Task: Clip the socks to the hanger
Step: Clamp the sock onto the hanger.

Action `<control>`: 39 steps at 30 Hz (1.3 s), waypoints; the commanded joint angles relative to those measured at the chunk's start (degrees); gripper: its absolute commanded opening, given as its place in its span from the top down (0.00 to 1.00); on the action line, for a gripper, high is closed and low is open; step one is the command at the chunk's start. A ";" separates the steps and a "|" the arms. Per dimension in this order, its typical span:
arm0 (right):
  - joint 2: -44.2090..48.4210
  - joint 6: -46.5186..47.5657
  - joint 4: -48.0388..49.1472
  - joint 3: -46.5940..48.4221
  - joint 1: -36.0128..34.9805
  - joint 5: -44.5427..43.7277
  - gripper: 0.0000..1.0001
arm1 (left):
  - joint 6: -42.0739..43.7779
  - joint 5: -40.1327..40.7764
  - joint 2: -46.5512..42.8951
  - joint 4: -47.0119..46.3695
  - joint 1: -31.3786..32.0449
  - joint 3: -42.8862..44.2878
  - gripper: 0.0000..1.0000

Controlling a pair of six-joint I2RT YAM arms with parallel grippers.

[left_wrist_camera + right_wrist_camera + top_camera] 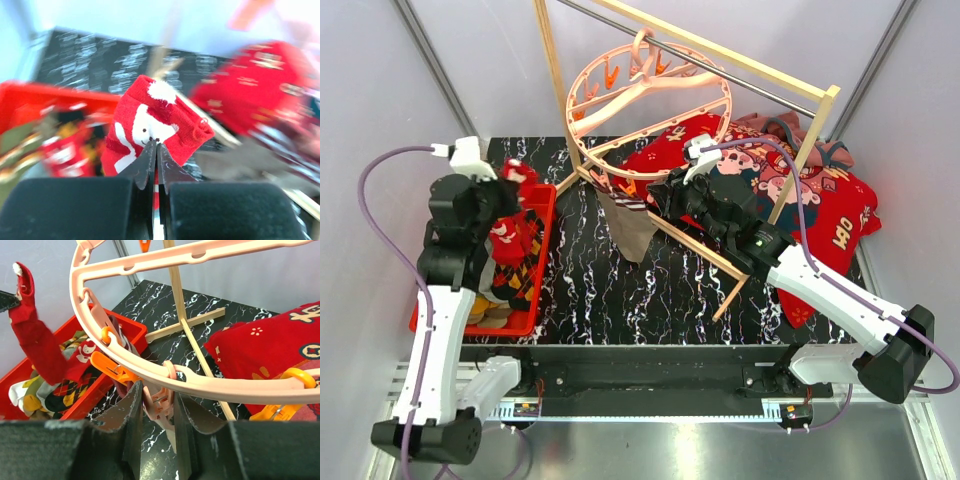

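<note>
My left gripper is shut on a red sock with a white pattern, which hangs from it above the red bin. The top view shows that sock dangling under the left gripper. The salmon-pink ring hanger hangs from the wooden rack. A grey-taupe sock dangles from its near rim. My right gripper is shut on a pink clip under the hanger ring. Beside it an orange clip holds a dark sock. Several more socks lie in the bin.
The pale wooden rack frame stands on the black marbled table, with a foot bar running toward the right arm. A big red cartoon-printed cloth lies at the right behind the rack.
</note>
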State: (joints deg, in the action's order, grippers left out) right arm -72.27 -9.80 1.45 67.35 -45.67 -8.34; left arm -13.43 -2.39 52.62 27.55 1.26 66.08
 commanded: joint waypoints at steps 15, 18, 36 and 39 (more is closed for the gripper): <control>1.43 -8.21 -1.10 2.08 0.41 0.60 1.00 | -12.50 -12.39 -7.45 -33.77 25.45 -13.87 1.00; 0.99 -8.65 -1.10 2.96 0.41 1.31 1.00 | -11.62 -9.40 -5.17 -39.03 31.33 -17.21 1.00; 2.40 -8.74 -3.65 3.05 0.41 1.75 1.00 | -12.85 -6.57 8.90 -60.86 37.15 -25.30 1.00; 2.75 -8.39 -3.56 2.96 0.41 1.40 1.00 | -12.85 -6.04 9.69 -61.30 37.15 -25.83 1.00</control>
State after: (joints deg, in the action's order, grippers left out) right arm -71.61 -16.78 -1.98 68.18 -45.67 -7.38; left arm -26.59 -10.79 61.54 -27.70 38.20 41.15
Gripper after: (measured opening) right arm 0.309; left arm 0.005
